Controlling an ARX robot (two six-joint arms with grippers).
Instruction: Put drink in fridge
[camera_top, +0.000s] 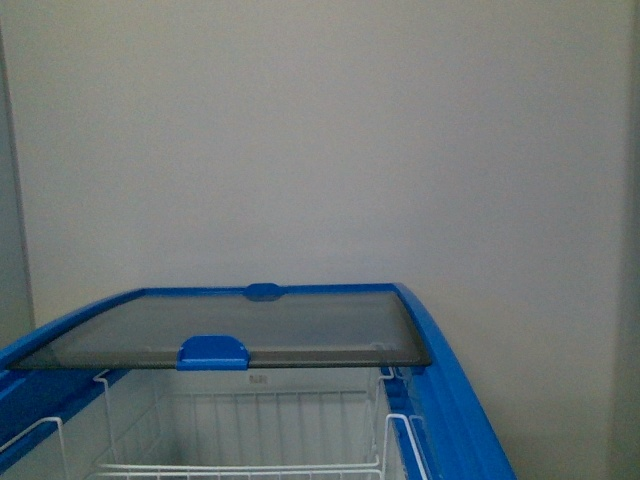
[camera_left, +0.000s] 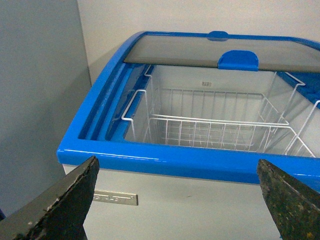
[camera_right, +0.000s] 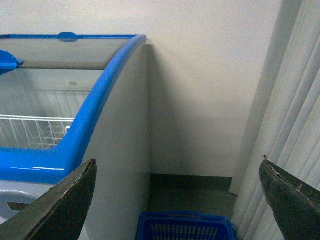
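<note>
The fridge (camera_left: 165, 162) stands open in front of both grippers, its glass lid (camera_top: 240, 330) slid to the far end over white wire baskets (camera_left: 215, 127). No drink shows in any view. The left gripper (camera_left: 175, 200) faces the near blue rim, jaws spread wide and empty. The right gripper (camera_right: 175, 200), equally wide and empty, hangs beside the fridge's right corner, above a blue basket (camera_right: 185, 227) on the floor near a curtain (camera_right: 295, 115).

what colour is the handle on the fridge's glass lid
Blue, like the rim; the lid handle shows best in the left wrist view.
</note>
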